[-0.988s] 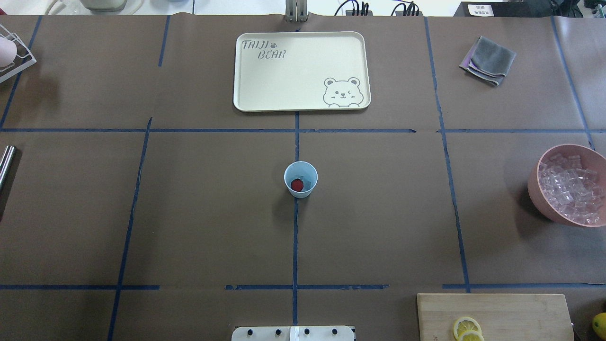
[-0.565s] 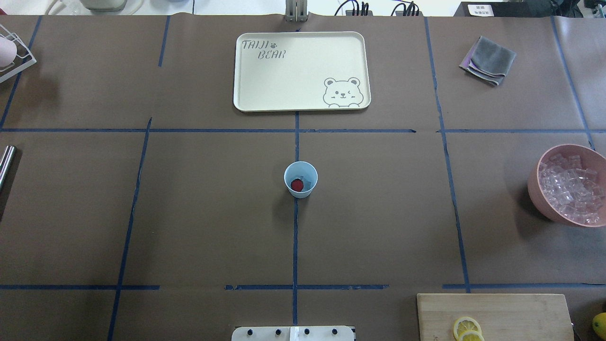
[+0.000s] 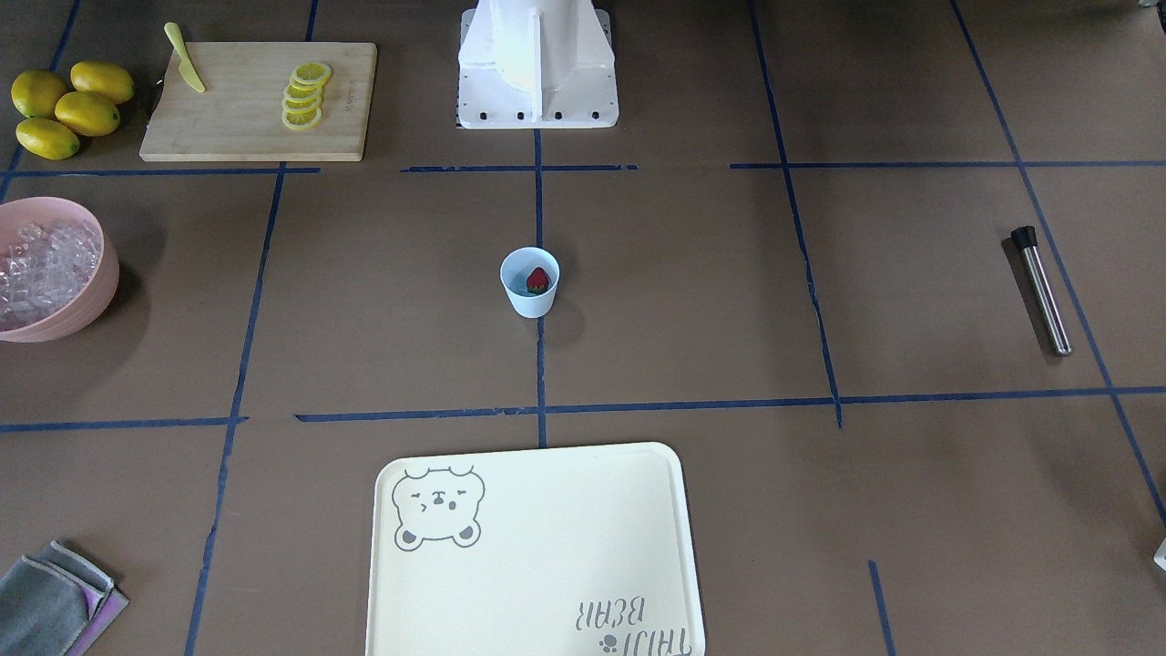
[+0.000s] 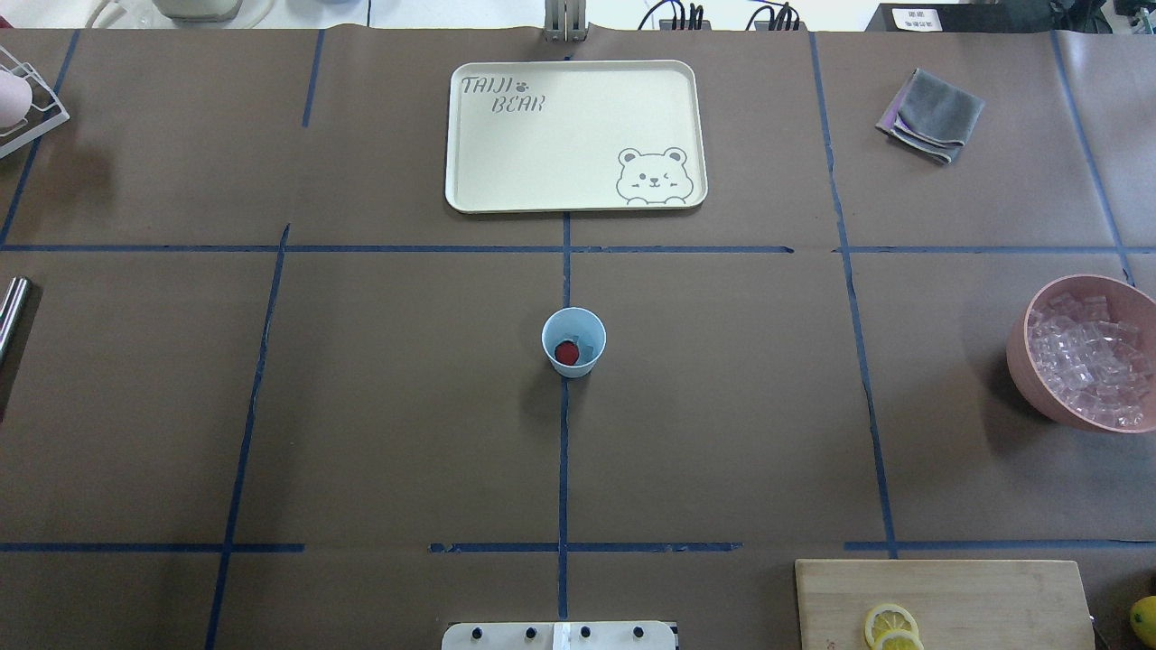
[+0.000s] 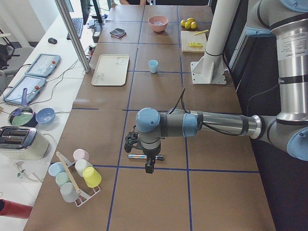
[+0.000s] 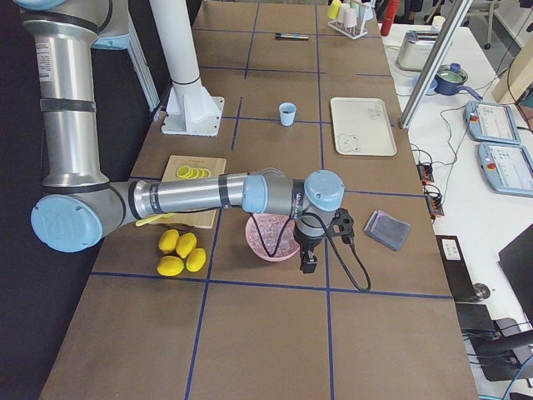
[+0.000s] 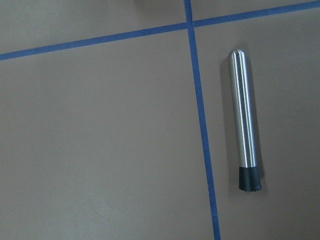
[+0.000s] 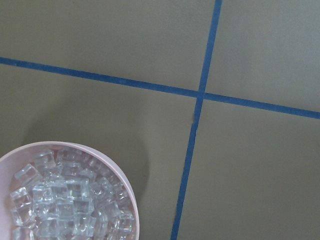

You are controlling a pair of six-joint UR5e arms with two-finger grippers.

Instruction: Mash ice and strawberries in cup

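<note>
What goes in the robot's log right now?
blue cup: whole strawberry and ice inside | muddler: lying on table | left hand: hovering by muddler | right hand: near pink bowl

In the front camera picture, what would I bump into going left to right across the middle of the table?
Pink bowl of ice → light-blue cup holding the strawberry → shiny metal stick with a black tip.

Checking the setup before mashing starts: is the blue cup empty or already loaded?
Loaded. The cup stands upright holding one whole strawberry, with what looks like a clear ice cube beside it.
</note>
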